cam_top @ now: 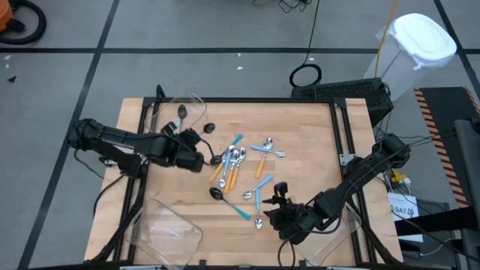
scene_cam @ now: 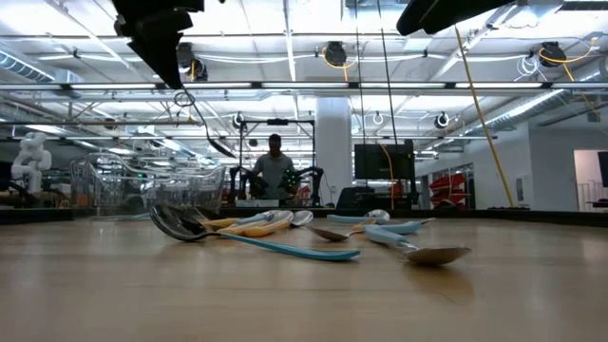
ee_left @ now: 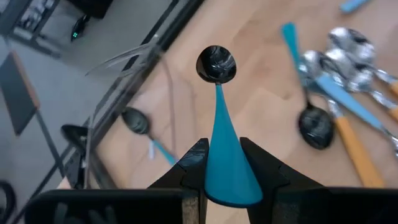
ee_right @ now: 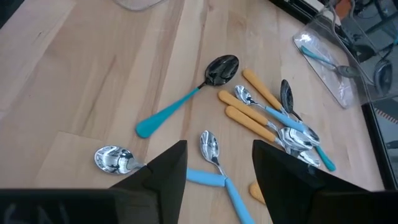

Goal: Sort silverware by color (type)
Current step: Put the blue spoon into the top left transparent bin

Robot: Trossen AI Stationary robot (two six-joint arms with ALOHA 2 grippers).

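Left gripper (ee_left: 224, 168) pinching a black-bowled spoon (ee_left: 219, 106) by its blue handle, holding it up off the wooden table (cam_top: 300, 127) beside the clear bin (cam_top: 176, 112) at the far left corner, one black spoon (cam_top: 182, 112) already lying inside. Right gripper (ee_right: 217, 168) hovering with fingers spread and empty over the near side of the spoon pile (cam_top: 244, 169), pile sitting mid-table

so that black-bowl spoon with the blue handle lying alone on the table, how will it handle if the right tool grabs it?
The black-bowl spoon looks rigid, so it probably won't flex. It lies flat on the wooden table, so pinching the tapered, glossy handle may let it slip. Its rounded bowl could let it pivot if nudged by the open right tool.
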